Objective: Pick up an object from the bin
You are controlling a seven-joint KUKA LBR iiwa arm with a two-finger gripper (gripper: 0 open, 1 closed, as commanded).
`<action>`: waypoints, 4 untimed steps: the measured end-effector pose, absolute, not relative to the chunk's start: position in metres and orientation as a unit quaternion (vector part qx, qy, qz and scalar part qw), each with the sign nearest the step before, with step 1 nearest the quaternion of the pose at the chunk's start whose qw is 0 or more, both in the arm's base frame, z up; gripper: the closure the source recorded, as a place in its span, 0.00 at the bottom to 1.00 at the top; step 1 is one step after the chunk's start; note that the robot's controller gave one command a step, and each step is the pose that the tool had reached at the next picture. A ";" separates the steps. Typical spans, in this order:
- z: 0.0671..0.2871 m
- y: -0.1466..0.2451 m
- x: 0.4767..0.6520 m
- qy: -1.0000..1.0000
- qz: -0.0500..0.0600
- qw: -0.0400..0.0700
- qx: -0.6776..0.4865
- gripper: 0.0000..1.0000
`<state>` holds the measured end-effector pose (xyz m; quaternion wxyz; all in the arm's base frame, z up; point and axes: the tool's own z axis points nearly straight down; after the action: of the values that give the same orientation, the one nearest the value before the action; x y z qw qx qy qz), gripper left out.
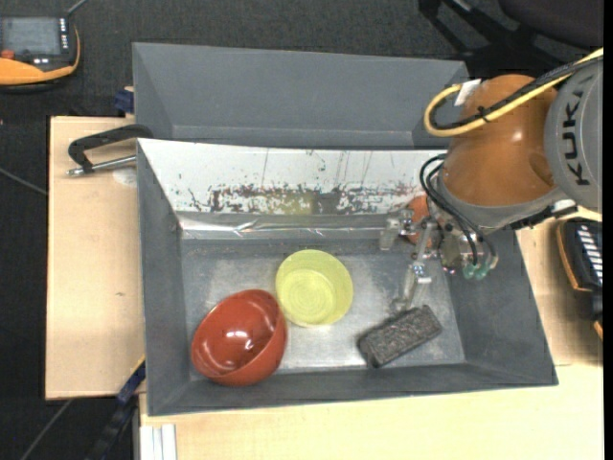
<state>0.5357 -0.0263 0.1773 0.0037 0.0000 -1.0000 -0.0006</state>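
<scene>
The hand hangs in the right part of the bin, low above the floor, and it points down. Its thin metal parts stand in front of the shining floor, so I cannot tell whether it is open or closed. Its tip is just above the upper right end of a dark grey block. It seems to be very near to this end or touching it, but the view does not decide this. The block is flat, long and rough on its surface. It lies slanted on the bin floor, near the front wall, and its left end is closer to that wall than its right end. Above the hand is the wrist with a round orange cover, and the arm comes in from the right over the rim of the bin.

To the left of the block, apart from the hand, a round yellow bowl stands upright in the middle of the floor. A red bowl lies just beside it at the front left, a little tilted, with its opening upward. The grey metal bin has sloped walls, and its back wall carries dark speckled marks.
</scene>
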 end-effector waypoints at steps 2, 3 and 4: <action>0.077 0.048 0.554 -1.000 -0.001 0.003 -0.006 1.00; 0.298 0.025 0.570 -1.000 -0.002 -0.006 0.020 1.00; 0.374 0.051 0.547 -0.993 -0.002 -0.013 0.119 1.00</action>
<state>0.5467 0.0509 0.3739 -0.0126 0.1191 -0.9928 -0.0016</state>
